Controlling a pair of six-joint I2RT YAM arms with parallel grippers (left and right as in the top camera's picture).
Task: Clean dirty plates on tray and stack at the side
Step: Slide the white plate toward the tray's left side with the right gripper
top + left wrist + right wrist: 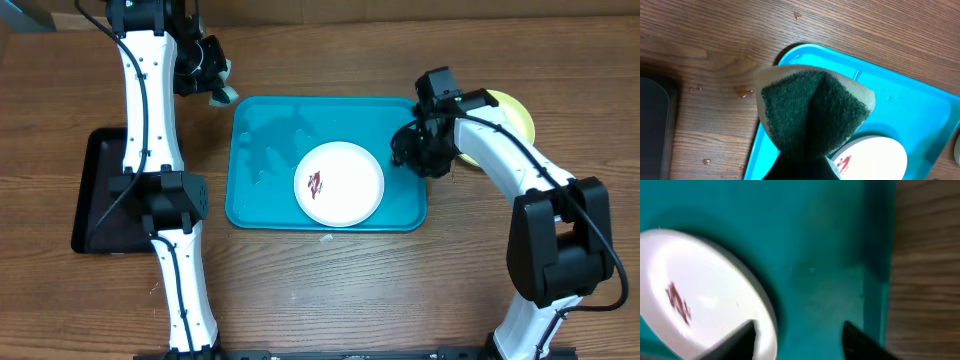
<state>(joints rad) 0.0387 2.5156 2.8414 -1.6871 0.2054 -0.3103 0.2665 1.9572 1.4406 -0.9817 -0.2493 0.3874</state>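
The turquoise tray [268, 150] lies mid-table. A white plate [345, 190] with a dark-red smear sits in its right half. A yellow-green plate [514, 112] lies on the table right of the tray, partly hidden by my right arm. The pale blue plate is not in view. My left gripper [212, 82] is shut on a folded green-and-tan sponge [815, 110], held above the tray's far left corner [920, 115]. My right gripper [412, 150] is open and empty over the tray's right side. In the right wrist view its jaws [800, 337] straddle the white plate's [700, 295] right rim.
A black tray [100, 190] lies on the table left of the turquoise tray, under my left arm. Small water drops [742, 91] dot the wood near the tray's far left corner. Bare table [927, 270] runs along the tray's right rim.
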